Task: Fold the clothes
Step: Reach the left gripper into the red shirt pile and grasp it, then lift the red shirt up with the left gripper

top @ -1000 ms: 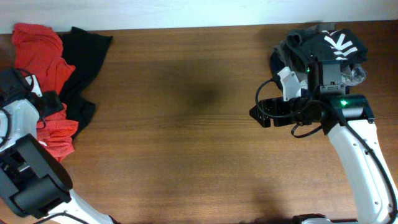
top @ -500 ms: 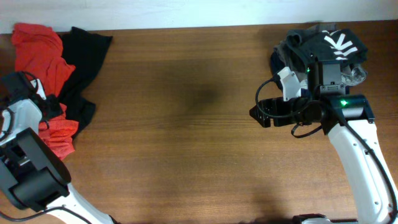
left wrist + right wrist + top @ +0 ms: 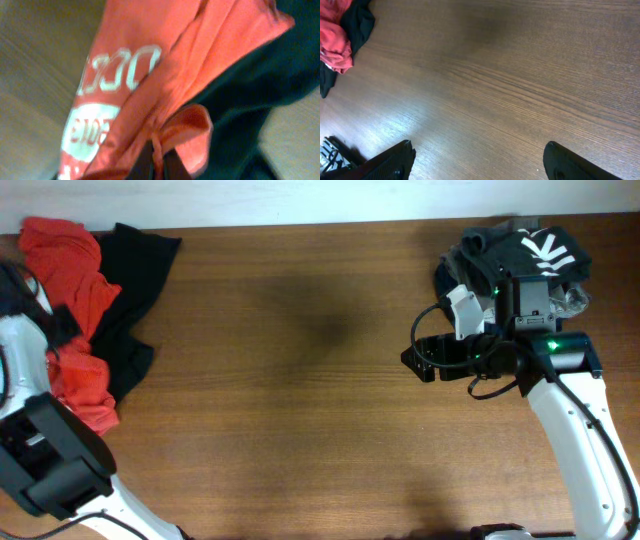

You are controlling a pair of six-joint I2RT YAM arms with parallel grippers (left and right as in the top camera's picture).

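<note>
The orange-red T-shirt [image 3: 72,285] lies crumpled at the table's far left, partly over a black garment [image 3: 135,275]. In the left wrist view its white lettering [image 3: 120,72] shows, with the black garment [image 3: 250,90] to the right. My left gripper [image 3: 157,161] is shut on a thin fold of the orange-red T-shirt; its dark fingers [image 3: 142,162] press on either side of the fold. In the overhead view it sits at the shirt's left edge [image 3: 58,328]. My right gripper [image 3: 415,361] hovers open over bare wood at the right, and its fingertips [image 3: 400,155] stand wide apart.
A heap of dark clothes with a white pattern [image 3: 525,252] lies at the back right, behind the right arm. The table's back edge meets a white wall [image 3: 300,200]. The right wrist view shows the red shirt [image 3: 335,40] far off at upper left.
My left gripper has shut on a fold of the orange-red T-shirt and drawn it up and back, so the shirt's lower part has bunched in. The right arm has not moved.
</note>
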